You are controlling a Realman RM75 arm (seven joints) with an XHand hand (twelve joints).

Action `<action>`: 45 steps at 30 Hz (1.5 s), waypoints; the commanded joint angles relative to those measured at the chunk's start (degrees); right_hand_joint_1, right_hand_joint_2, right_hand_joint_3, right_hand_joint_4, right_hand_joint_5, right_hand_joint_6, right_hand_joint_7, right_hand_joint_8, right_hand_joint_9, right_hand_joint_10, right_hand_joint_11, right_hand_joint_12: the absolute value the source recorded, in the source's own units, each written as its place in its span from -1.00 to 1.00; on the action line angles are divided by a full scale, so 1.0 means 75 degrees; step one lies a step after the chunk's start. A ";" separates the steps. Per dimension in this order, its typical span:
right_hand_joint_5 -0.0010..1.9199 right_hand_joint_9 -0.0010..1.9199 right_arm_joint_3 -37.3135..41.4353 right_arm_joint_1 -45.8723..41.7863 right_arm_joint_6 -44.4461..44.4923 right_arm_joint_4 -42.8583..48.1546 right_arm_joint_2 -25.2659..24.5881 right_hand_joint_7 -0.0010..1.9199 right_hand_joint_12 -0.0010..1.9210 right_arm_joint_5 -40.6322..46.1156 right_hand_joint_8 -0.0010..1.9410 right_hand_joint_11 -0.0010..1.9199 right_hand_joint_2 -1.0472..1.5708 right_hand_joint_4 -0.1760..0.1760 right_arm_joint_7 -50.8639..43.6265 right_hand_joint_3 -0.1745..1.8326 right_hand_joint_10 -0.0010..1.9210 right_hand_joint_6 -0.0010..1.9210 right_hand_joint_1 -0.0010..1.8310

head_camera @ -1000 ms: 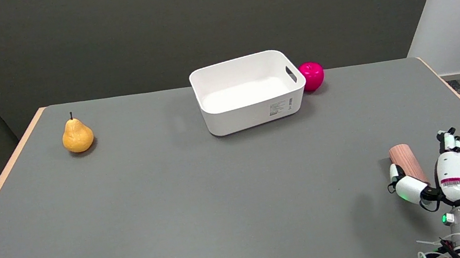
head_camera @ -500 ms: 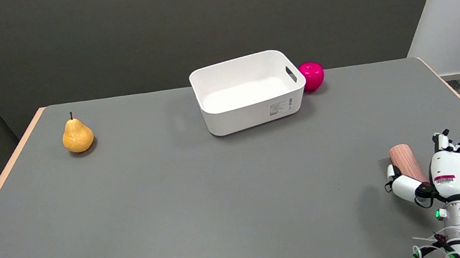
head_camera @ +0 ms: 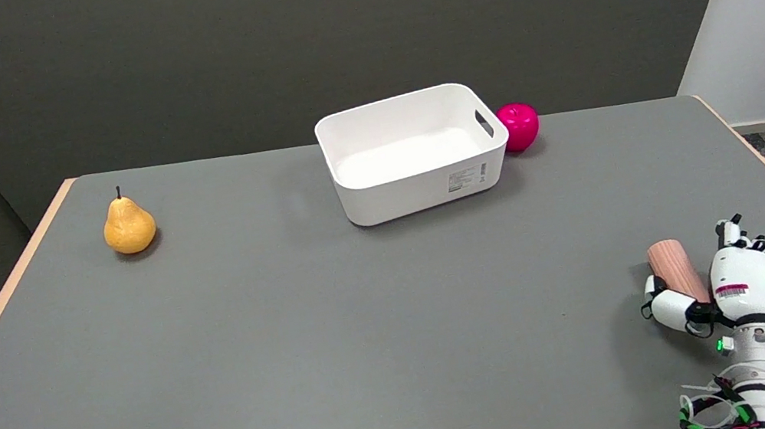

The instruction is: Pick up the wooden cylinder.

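Lying near the desk's (head_camera: 340,330) near right corner, the wooden cylinder (head_camera: 673,267) points its far end up and away, with its near end hidden behind the right hand (head_camera: 740,283). That placement suits a reach from the lower right — the arm comes straight in along the near edge without crossing anything. The hand sits beside the cylinder's near half, thumb laid against its left side and the other fingers on the right. It looks like a wrap around the cylinder, yet whether the grip has truly closed cannot be told from this angle. Well apart on the far side stand a white bin (head_camera: 411,151), a pink apple (head_camera: 519,125) touching or just beside it, and a yellow pear (head_camera: 128,224) — none in the way.
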 commanded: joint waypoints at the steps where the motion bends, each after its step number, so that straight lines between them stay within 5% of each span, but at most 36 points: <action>1: -0.84 -0.54 -0.0021 0.0519 -0.0330 -0.0268 0.0049 -0.45 0.71 0.0197 -0.14 -0.59 0.32 -1.00 0.0002 -0.02 0.23 -0.47 -0.39; 9: -0.70 -0.37 -0.0053 0.0700 -0.0197 -0.0583 -0.0116 -0.29 0.80 -0.0510 0.06 -0.48 0.37 -1.00 -0.0019 0.07 0.35 -0.28 -0.14; 11: -0.49 -0.22 -0.0053 0.0722 -0.0121 -0.0685 -0.0200 -0.14 0.93 -0.0701 0.25 -0.42 0.42 -1.00 -0.0025 0.02 0.47 0.18 -0.05; 13: -0.38 -0.18 -0.0053 0.0742 -0.0049 -0.0714 -0.0228 -0.09 0.99 -0.0814 0.23 -0.41 0.69 -1.00 -0.0062 -0.49 0.45 0.61 0.11; 16: -0.44 -0.11 -0.0053 0.0753 -0.0019 -0.0702 -0.0228 -0.13 1.00 -0.0814 0.55 -0.34 0.76 -1.00 -0.0064 -0.76 0.46 0.49 0.30; 19: -0.40 -0.07 -0.0037 0.0775 -0.0017 -0.0710 -0.0222 -0.14 1.00 -0.0903 0.59 -0.38 0.70 -1.00 -0.0076 -0.63 0.56 0.43 0.31; 22: -0.28 -0.04 -0.0019 0.0772 0.0000 -0.0575 -0.0202 -0.03 1.00 -0.1036 0.69 -0.36 0.61 -1.00 -0.0114 -0.36 0.77 0.57 0.15; 28: -0.30 -0.06 0.0049 0.0745 0.0031 0.0041 -0.0006 -0.06 1.00 -0.1678 0.94 -0.40 0.64 -1.00 -0.0450 -0.40 1.00 0.59 0.14; 38: -0.32 0.00 0.0097 0.1274 -0.0448 0.1548 0.0615 -0.09 1.00 -0.3240 1.00 -0.46 0.65 -1.00 -0.0701 -0.41 1.00 0.61 0.14; 45: -0.34 -0.01 0.0183 0.2627 -0.1713 0.1484 0.0731 -0.22 1.00 -0.2956 1.00 -0.52 0.66 -0.93 -0.0648 -0.43 1.00 0.64 0.12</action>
